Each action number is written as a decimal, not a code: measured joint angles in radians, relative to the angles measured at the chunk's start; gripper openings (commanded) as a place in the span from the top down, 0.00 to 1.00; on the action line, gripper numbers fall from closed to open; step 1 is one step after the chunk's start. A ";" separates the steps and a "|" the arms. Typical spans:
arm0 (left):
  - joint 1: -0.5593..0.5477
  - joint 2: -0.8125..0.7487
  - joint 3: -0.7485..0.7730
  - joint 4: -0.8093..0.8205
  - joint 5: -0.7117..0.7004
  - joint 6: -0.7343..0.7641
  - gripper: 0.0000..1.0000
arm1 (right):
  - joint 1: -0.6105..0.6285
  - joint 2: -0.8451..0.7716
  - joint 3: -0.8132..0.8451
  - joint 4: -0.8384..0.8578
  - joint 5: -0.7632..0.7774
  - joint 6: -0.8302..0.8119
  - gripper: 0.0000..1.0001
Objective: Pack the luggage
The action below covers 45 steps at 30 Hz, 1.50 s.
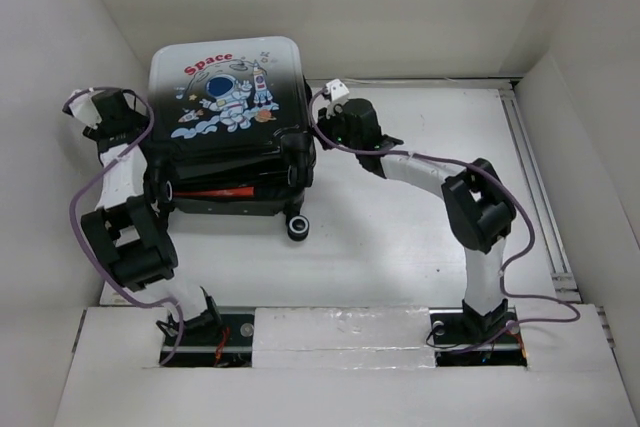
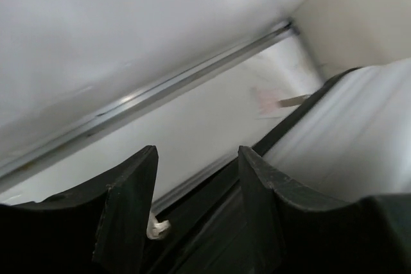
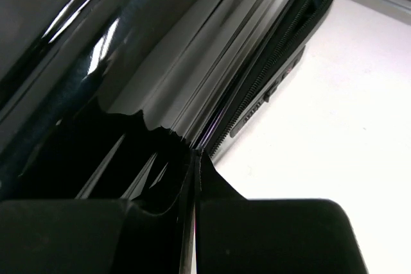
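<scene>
The luggage [image 1: 225,87] lies flat at the back left of the table, astronaut print up. Its lid is almost down, and a red strip [image 1: 225,190] shows in the front gap. My left gripper [image 1: 148,137] is at its left side. In the left wrist view it is open [image 2: 196,158], with the case's dark rim [image 2: 212,216] between and below the fingers [image 2: 131,184] and the white shell [image 2: 359,133] on the right. My right gripper [image 1: 316,132] is at the right side. In the right wrist view it is shut [image 3: 196,153], tips at the zipper line [image 3: 276,56]; nothing held shows.
A caster wheel [image 1: 298,228] sticks out at the case's front right corner. White walls close in the table [image 1: 400,237] on the left, back and right. A metal rail [image 1: 530,177] runs along the right edge, and another [image 2: 160,91] runs along the wall beside the left gripper.
</scene>
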 measured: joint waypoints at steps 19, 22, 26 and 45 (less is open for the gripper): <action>-0.817 -0.399 -0.536 0.589 0.158 -0.321 0.53 | -0.100 -0.579 -0.528 0.010 0.117 0.034 0.96; -0.858 -0.469 -0.553 0.523 0.199 -0.348 0.52 | -0.168 -0.647 -0.581 -0.009 0.118 0.034 0.94; -0.866 -0.500 -0.455 0.299 0.100 -0.311 0.42 | -0.209 -0.692 -0.610 -0.037 0.100 0.035 0.91; -0.124 0.258 0.409 -0.253 -0.035 -0.003 0.67 | -0.181 -0.494 -0.488 -0.066 -0.016 0.006 0.90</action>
